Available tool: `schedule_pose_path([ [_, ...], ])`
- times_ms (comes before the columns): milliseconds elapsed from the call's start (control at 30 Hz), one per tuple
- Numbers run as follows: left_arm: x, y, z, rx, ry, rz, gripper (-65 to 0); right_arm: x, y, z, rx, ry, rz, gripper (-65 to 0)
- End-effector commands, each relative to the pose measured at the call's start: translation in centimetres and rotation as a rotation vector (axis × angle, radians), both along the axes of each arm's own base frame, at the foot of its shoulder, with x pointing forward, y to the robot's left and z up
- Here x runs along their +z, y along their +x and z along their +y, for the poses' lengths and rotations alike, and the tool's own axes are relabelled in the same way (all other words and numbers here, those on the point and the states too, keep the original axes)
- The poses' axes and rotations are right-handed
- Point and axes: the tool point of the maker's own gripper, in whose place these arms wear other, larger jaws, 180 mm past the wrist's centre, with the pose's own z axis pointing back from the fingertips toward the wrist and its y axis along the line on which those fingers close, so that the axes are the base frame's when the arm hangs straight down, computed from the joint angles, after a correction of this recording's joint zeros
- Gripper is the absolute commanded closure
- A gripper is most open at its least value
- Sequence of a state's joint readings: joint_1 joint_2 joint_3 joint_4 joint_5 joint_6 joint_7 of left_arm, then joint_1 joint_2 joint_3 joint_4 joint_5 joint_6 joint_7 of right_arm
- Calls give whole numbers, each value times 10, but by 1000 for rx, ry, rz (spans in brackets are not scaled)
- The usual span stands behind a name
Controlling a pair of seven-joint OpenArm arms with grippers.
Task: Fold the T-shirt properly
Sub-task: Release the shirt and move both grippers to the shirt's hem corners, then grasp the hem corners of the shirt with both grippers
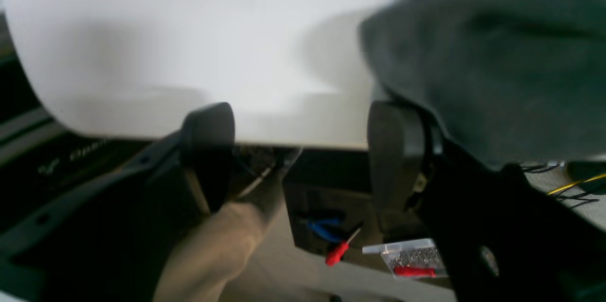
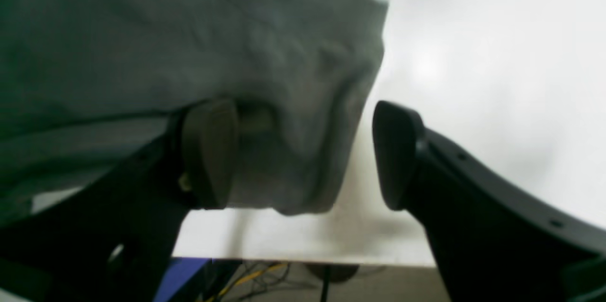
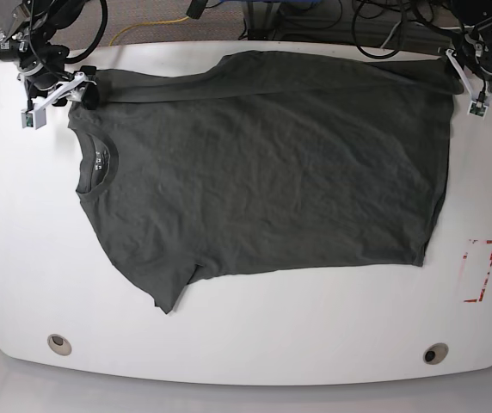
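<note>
The T-shirt [image 3: 263, 163] lies flat on the white desk [image 3: 246, 335], neck to the left. The left hand [image 1: 300, 155] and the right hand [image 2: 303, 155] are both wide open at its far corners, holding nothing.

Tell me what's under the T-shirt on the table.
The T-shirt lies spread on the white table, which shows bare all around it. Whatever sits beneath the cloth is covered; the folded-over far strip hides a layer of shirt too.
</note>
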State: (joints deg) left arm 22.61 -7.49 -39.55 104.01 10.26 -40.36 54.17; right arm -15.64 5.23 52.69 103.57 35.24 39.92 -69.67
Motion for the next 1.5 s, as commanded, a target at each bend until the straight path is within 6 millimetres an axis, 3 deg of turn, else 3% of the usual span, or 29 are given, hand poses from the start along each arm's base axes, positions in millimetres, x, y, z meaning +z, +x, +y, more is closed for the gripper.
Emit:
schedule_pose_path([
  [0,16,11,4,-20,39,-41,-403,23,15,-7,28,-6,-73,-434],
  [300,43,50,-9,-59,29,-180,-403,53,54,-4,68,37,-205,-431],
  [467,55,75,-17,-69,-20,-269,-403,50,81,-7,61,33,-200,-431],
  [733,95,137,-19,-70,-23,-450,-403,49,132,-20,80,1,-179,-431],
  [833,102,166,-32,-83,-71,-507,-403,48,154,-25,84,11,-178,-431],
  [1067,97,211,-45,-106,-161,-525,-403,42,195,-37,41,104,-196,-431],
  [1333,90,237,-54,-98,-242,-554,-403,26,231,-34,33,174,-205,-431],
  [1467,90,246,-53,-70,-269,-616,-407,14,236,-32,18,214,-199,-431],
])
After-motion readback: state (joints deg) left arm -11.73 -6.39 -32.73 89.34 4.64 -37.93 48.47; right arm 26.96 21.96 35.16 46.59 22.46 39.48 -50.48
